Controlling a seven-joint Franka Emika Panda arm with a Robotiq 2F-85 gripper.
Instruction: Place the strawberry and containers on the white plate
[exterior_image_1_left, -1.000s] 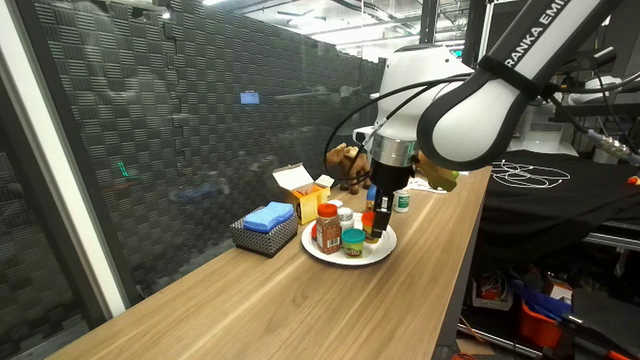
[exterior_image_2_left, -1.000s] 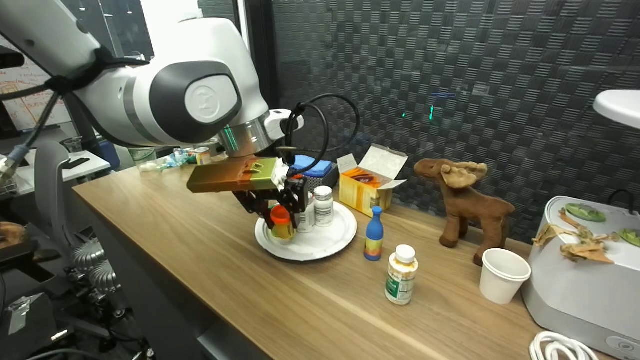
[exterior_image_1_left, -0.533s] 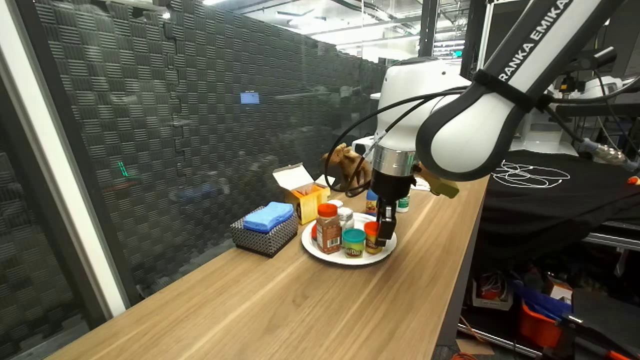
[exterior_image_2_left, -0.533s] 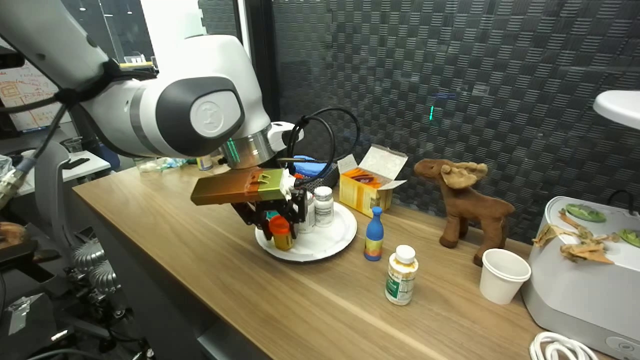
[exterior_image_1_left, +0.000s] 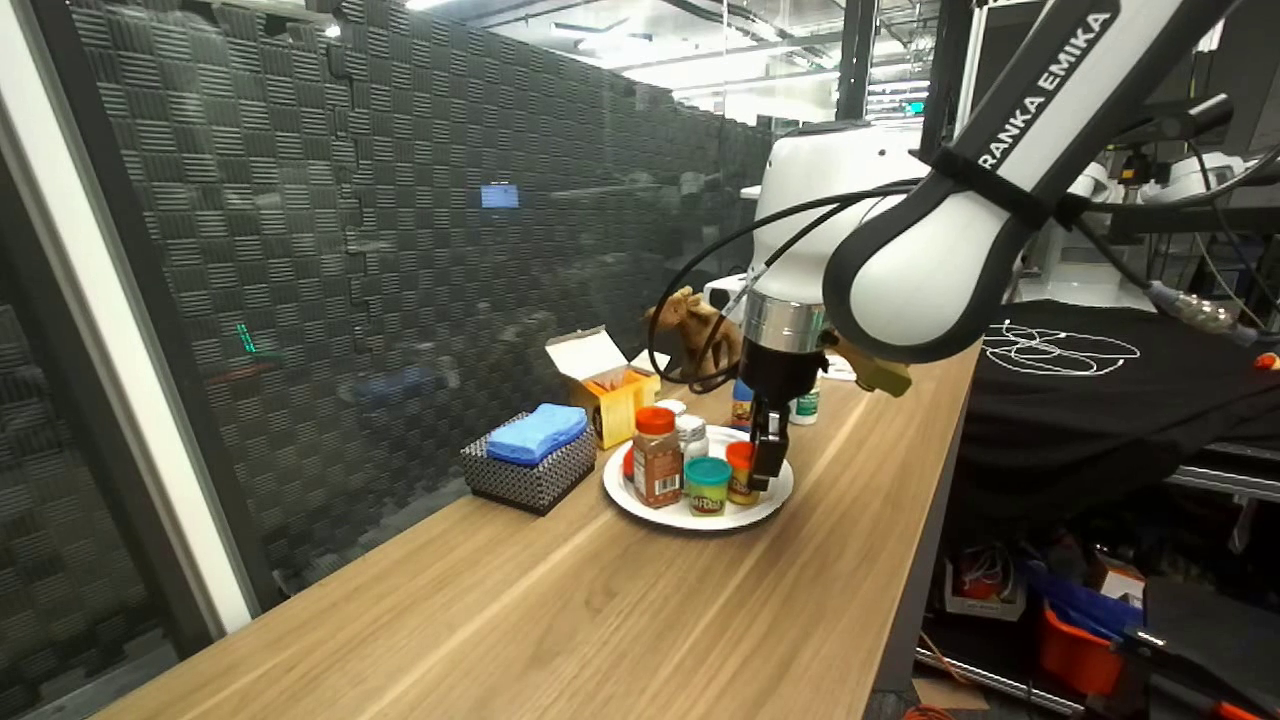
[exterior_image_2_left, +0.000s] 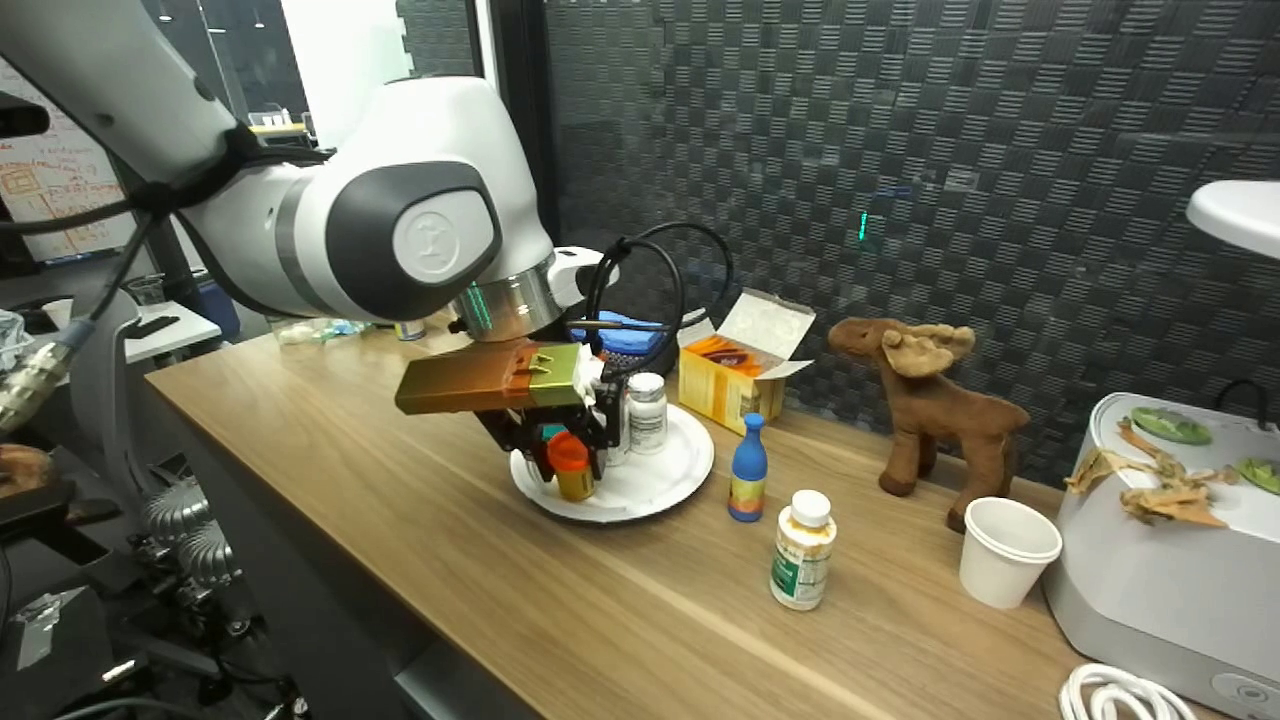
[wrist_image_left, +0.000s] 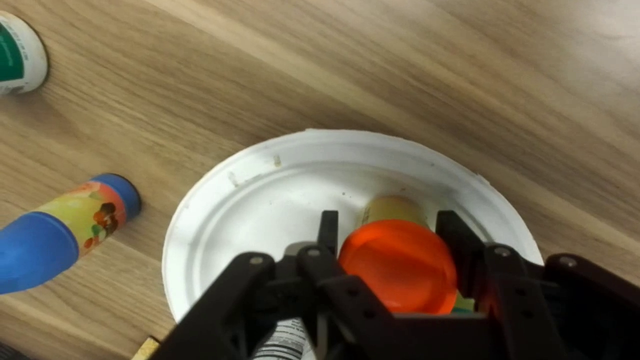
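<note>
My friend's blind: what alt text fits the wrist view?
A black robot gripper holds an orange-lidded tub over a white plate. A blue bottle and a green-labelled white bottle stand at the picture's left edge.

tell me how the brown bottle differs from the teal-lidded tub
The brown bottle is clearly taller than the teal-lidded tub. The brown bottle has an orange-red cap; the teal-lidded tub, a teal lid. The brown bottle's body is brown, the teal-lidded tub's yellow-green. Both stand upright on the plate.
</note>
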